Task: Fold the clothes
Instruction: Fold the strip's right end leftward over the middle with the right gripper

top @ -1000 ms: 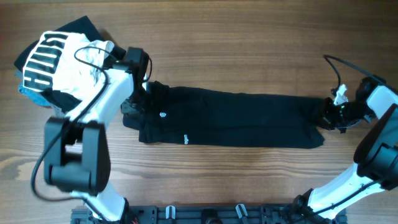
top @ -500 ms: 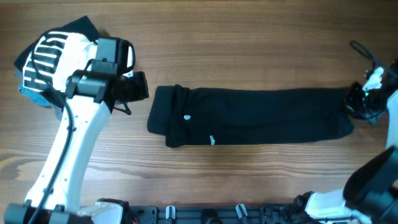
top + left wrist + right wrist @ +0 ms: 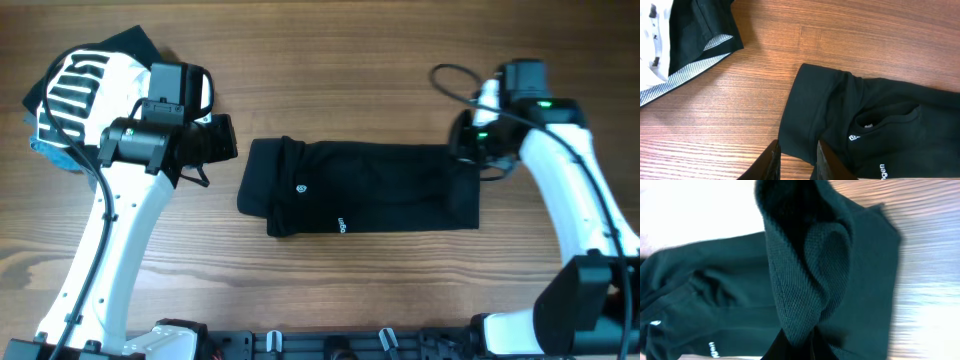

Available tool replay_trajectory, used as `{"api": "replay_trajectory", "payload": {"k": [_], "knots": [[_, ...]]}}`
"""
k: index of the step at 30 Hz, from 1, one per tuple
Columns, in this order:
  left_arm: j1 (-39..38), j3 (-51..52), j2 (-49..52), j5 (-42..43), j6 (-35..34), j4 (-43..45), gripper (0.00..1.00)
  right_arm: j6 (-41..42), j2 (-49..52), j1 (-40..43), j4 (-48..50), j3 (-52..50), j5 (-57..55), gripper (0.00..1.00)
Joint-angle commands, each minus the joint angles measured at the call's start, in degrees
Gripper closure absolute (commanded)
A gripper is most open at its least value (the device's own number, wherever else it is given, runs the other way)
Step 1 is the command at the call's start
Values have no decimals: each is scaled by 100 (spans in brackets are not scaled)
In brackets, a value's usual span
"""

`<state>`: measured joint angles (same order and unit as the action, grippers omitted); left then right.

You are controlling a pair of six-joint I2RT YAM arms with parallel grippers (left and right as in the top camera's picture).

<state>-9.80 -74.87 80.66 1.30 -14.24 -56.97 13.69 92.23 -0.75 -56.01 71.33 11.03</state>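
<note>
Wooden counter (image 3: 350, 60) carries the black T-shirt (image 3: 380, 190) at its middle, mid-fold: the right end effector (image 3: 472, 150) pinches its raised right end, which probably needs carrying leftward, while the left end effector (image 3: 796, 162) hovers narrowly parted, empty.

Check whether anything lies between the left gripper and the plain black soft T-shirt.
Nothing visible does: only bare wooden table separates the left gripper from the plain black soft T-shirt. The white striped garment lies on its other side.
</note>
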Motion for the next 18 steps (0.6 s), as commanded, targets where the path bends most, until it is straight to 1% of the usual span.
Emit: {"api": "replay_trajectory", "payload": {"k": [1,8,10,15,16,17,18], "knots": [[-4,-92,-85,-76,50,17,76,645,216,-597,197,-63,-120,96],[-4,-92,-85,-76,50,15,76,1375,599,-1281,472,-66,-74,96],[-4,-92,-85,-76,50,15,75,1469,704,-1502,546,-66,-52,96],[-4,-92,-85,-76,50,15,74,1624,719,-1757,540,-63,-28,95],[-4,-92,-85,-76,50,15,74,1687,719,-1781,525,-63,-22,89],[-4,-92,-85,-76,50,17,74,1740,719,-1801,522,-63,87,79],[-4,-92,-85,-76,50,17,74,1733,717,-1803,525,-63,184,73]]}}
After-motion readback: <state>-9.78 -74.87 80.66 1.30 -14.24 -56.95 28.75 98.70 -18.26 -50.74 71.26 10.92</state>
